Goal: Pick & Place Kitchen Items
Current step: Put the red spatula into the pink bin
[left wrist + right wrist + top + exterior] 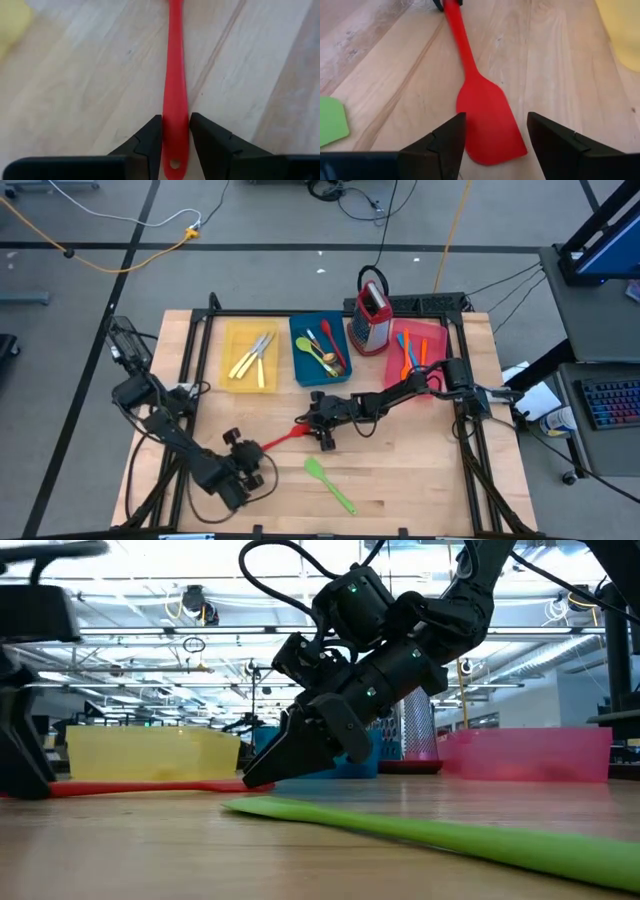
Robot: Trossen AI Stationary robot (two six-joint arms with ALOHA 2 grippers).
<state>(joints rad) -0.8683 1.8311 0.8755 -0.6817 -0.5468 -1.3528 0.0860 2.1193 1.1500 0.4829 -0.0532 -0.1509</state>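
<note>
A red silicone spatula (283, 438) lies flat on the wooden table, its blade (490, 125) toward the table's right. My left gripper (175, 120) is at its handle end (258, 446), shut on it. My right gripper (496, 120) is open and slants down over the blade (262, 776), one finger on each side; whether it touches, I cannot tell. A green spatula (330, 485) lies flat nearer the near edge. My left gripper pinches the red spatula's handle (175, 140) between its two fingers, near the free end with the hanging hole. The fingers lie along the handle, coming from the table's left. The spatula rests on the table.
Along the far side stand a yellow tray (240, 330) with cream-handled cutlery, a blue tray (300, 330) with several utensils and a pink tray (435, 330) with orange ones. A red box grater (372, 320) stands between blue and pink. Bare wood (420, 470) lies right of the green spatula.
</note>
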